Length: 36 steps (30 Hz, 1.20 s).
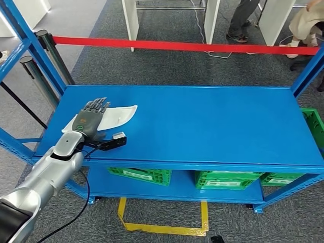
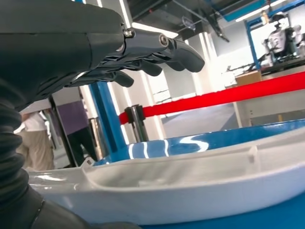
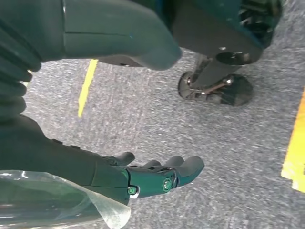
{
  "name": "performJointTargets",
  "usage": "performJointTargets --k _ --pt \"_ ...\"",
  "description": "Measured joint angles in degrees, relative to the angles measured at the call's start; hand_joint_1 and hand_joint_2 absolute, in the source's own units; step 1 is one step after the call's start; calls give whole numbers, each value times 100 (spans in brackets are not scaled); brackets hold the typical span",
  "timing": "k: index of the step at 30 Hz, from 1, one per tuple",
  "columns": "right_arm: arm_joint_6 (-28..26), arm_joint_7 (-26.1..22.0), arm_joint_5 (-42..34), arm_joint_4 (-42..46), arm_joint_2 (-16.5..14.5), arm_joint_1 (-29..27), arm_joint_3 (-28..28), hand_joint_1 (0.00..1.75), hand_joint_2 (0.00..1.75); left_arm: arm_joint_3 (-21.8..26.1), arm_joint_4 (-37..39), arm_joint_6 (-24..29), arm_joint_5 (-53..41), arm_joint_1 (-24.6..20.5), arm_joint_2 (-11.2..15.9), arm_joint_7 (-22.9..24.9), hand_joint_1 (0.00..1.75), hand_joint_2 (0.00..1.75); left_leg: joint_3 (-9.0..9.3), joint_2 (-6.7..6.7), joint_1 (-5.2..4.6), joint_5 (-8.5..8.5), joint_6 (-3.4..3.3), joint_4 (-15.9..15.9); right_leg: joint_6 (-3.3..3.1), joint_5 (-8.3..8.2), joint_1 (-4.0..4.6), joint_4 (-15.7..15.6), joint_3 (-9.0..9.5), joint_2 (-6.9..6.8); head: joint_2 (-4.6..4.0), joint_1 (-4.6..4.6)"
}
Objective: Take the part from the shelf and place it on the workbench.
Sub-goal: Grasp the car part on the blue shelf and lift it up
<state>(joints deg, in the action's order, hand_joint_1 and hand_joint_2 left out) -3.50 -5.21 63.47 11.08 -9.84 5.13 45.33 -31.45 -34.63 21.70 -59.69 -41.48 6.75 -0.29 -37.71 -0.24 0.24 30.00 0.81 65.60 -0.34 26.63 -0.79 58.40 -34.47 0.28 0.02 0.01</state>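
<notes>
A long white plastic part (image 1: 114, 117) lies flat on the left end of the blue shelf top (image 1: 198, 126). My left hand (image 1: 91, 117) hovers over the part's left end, palm down, fingers stretched out and apart, gripping nothing. In the left wrist view the fingers (image 2: 158, 50) reach out above the part (image 2: 187, 176) with a gap between them and its rim. My right hand (image 3: 144, 176) hangs by my side over the grey carpet, fingers loosely extended and holding nothing.
A red barrier tape (image 1: 183, 46) runs behind the shelf, with blue uprights (image 1: 38, 50) at its corners. Green crates (image 1: 141, 174) sit on the lower level. People stand beyond the tape (image 1: 240, 20). Yellow floor lines (image 1: 160, 225) mark the carpet in front.
</notes>
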Motion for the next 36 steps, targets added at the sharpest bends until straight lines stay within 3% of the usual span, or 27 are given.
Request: performJointTargets --k 2,3,4,6,8,11,13,14,16,18,19,20,21,23,24,27,29,32,33,34,36 --pt "0 -8 0 0 -3 -1 0 0 0 23 85 -1 0 2 -7 22 0 175 -327 0 6 286 25 727 -17 5 3 1 3 1 0 -2" --pt "0 -8 0 0 -4 -7 0 0 0 27 120 -2 0 10 -10 26 0 175 -403 0 7 294 24 884 -18 6 4 2 5 2 0 -3" --pt "0 -10 0 0 -4 -11 0 0 0 31 149 -2 0 14 -13 27 0 175 -382 0 8 197 13 827 -18 8 5 3 9 2 0 -2" --pt "0 -20 1 0 -10 -12 0 0 0 47 190 -8 0 0 -19 34 0 175 -72 1 5 -205 -32 145 -8 14 8 4 25 3 0 -2" --pt "0 -40 1 0 -19 -5 0 0 0 65 223 -31 -2 -35 -24 44 0 175 235 0 -17 -433 -85 -519 25 20 26 13 15 4 0 1" --pt "0 -65 2 0 -23 -4 0 0 0 80 285 -86 -31 -57 -25 74 0 175 304 -8 -42 -422 -144 -726 112 5 30 1 -13 -1 0 6" --pt "0 -75 2 0 -23 -6 0 0 0 93 321 -128 -60 -74 -26 110 0 175 330 -7 -20 -449 -200 -772 169 94 26 87 -63 -6 0 17" --pt "0 -80 1 0 -22 -4 0 0 0 99 341 -157 -72 -87 -27 126 0 175 344 -3 -5 -464 -229 -795 192 221 25 282 -156 -7 0 31" --pt "0 -89 0 0 -22 -7 -1 0 0 107 394 -243 -108 -103 -26 145 0 175 351 3 2 -474 -259 -804 220 567 17 985 -484 -11 0 51" --pt "0 -91 0 0 -22 -21 -1 0 0 109 446 -327 -156 -107 -22 155 0 175 354 2 -1 -475 -264 -802 236 731 13 1567 -760 -12 0 51" --pt "0 -91 0 0 -22 -25 0 0 0 108 468 -355 -172 -111 -21 159 0 175 359 -1 -1 -474 -264 -800 237 658 13 1568 -765 -13 0 54" --pt "0 -92 0 0 -22 -24 -1 0 0 108 484 -371 -182 -115 -21 163 0 175 367 -5 -1 -472 -261 -798 233 490 12 1330 -652 -14 0 53" --pt "0 -92 0 0 -22 -19 -1 0 0 108 496 -379 -186 -124 -20 168 0 175 375 -7 0 -467 -253 -793 224 283 12 933 -456 -16 0 54" --pt "0 -93 1 0 -22 -5 -2 0 0 110 515 -411 -190 -150 -11 178 1 175 370 -11 -22 -450 -211 -768 192 54 18 212 -69 -15 0 50" --pt "0 -93 1 0 -22 -3 -1 0 0 110 525 -447 -196 -164 -3 187 40 175 362 -12 -33 -449 -182 -757 171 30 23 43 26 -13 0 49" --pt "0 -93 2 0 -22 -9 0 0 0 111 557 -623 -232 -183 19 242 168 175 356 -16 -27 -454 -100 -750 82 19 29 -10 58 -12 0 52" --pt "-1 -97 4 1 -23 -4 0 0 0 110 581 -739 -247 -183 28 260 175 175 263 -11 -14 -281 -41 -518 14 -3 10 -28 63 -18 0 34" --pt "-2 -101 7 1 -24 -12 0 0 0 109 638 -893 -249 -151 48 239 175 175 -184 -5 5 245 25 521 -32 -10 10 -31 51 -21 0 10" --pt "-2 -101 9 0 -24 -20 0 0 0 110 654 -938 -246 -132 56 217 175 175 -296 -5 7 324 31 786 -33 -11 14 -30 48 -21 0 10" --pt "-2 -101 11 0 -24 -26 0 0 0 111 666 -982 -241 -117 63 186 175 175 -321 -5 7 297 27 859 -33 -11 17 -29 47 -21 0 10" --pt "-2 -101 16 0 -24 -25 0 0 0 122 676 -1063 -210 -113 73 134 175 175 -63 -5 3 -41 -14 350 -31 -10 23 -28 58 -21 0 9"
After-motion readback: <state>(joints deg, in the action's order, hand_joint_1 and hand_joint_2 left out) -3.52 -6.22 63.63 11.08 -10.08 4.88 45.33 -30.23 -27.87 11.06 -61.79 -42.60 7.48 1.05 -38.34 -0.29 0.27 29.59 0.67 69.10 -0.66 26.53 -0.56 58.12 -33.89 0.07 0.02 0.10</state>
